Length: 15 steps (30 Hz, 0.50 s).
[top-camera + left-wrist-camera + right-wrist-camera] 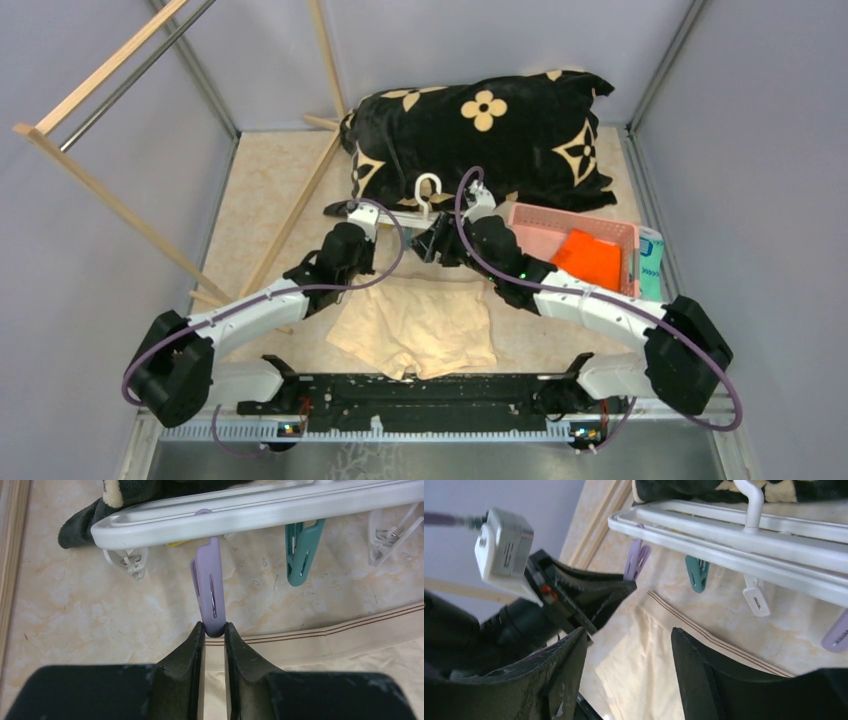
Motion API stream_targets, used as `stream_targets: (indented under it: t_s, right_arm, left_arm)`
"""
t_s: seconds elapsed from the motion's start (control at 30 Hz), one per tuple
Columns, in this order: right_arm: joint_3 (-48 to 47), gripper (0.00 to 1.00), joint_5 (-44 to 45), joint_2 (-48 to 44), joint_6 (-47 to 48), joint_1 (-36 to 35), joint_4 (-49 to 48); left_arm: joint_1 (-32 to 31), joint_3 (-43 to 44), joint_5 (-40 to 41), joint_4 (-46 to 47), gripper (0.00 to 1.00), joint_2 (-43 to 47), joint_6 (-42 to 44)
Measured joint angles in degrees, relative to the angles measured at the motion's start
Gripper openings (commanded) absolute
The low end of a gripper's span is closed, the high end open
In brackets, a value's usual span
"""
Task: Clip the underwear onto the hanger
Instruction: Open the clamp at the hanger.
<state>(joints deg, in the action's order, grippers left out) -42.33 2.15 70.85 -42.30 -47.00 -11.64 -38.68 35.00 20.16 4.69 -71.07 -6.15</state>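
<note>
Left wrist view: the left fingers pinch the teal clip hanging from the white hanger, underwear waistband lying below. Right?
No. The left wrist view shows the left fingers pinching the lilac clip, not the teal clip; it hangs from the white hanger, underwear waistband lying below.

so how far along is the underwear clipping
Done: nothing clipped yet; the underwear lies flat on the table beside the hanger. In hand: the left hand pinches a lilac clip; the right hand is open and empty. Left: get fabric into clips.
</note>
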Motion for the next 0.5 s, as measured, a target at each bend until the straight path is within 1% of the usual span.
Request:
stream_targets:
  t_s: [0.1, 0.23, 0.37, 0.5]
  right_arm:
    - [-0.48, 0.65, 4.76, 2.97, -5.64, -1.88, -3.67]
    - [-3.82, 0.65, 7.93, 11.28, -11.34, -3.17, -6.32]
    - [-9.09, 0.61, 8.52, 19.12, -13.92, -3.93, -6.47]
    - [-14.05, 0.56, 8.28, 23.58, -14.49, -4.28, -6.19]
  left_arm:
    - [-0.68, -0.24, 0.24, -0.44, 0.08, 1.42, -0.33]
    - [-1.68, -0.39, 0.52, -0.72, 0.08, 2.03, -0.72]
    - [-2.62, -0.55, 0.94, -1.09, 0.08, 2.03, -0.98]
    - [-3.23, -0.63, 1.40, -1.27, 0.08, 2.03, -1.18]
